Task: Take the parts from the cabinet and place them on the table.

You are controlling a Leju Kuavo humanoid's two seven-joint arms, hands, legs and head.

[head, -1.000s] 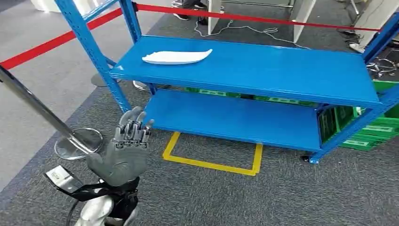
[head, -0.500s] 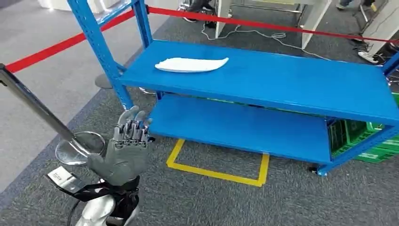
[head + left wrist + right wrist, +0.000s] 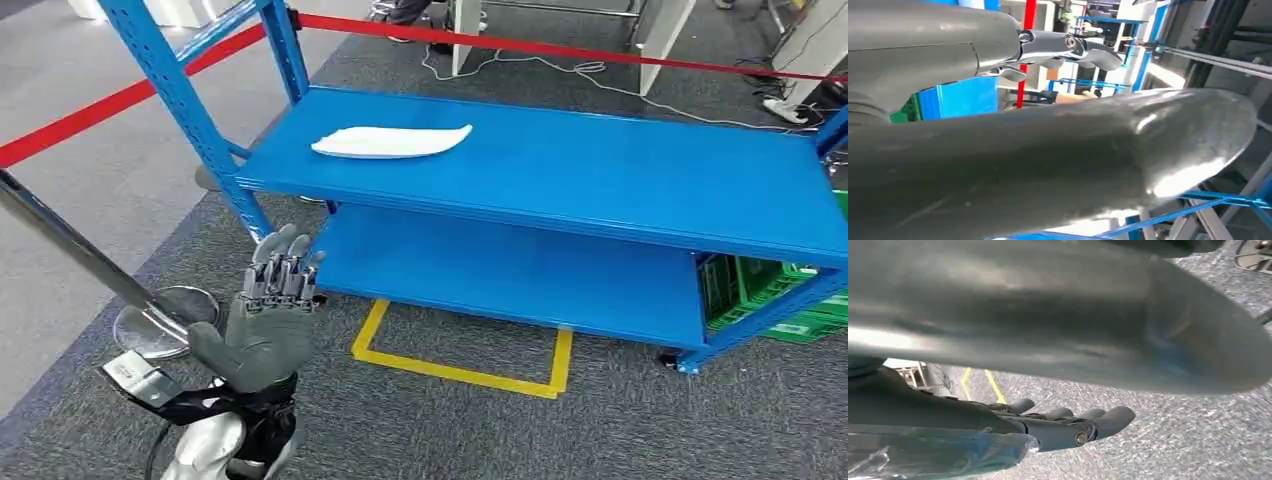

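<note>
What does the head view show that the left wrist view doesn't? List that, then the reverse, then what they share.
Head view: the white part lying on the blue rack's top shelf, and the yellow floor marking. Left wrist view: the thumb up close, and further blue frames in the background. Shared: the left robot hand, empty with fingers extended, and the red barrier tape.

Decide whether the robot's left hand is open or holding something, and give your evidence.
Open. In the head view the grey left hand is raised with fingers extended and nothing in them; the white curved plastic part lies on the blue metal shelf.
</note>
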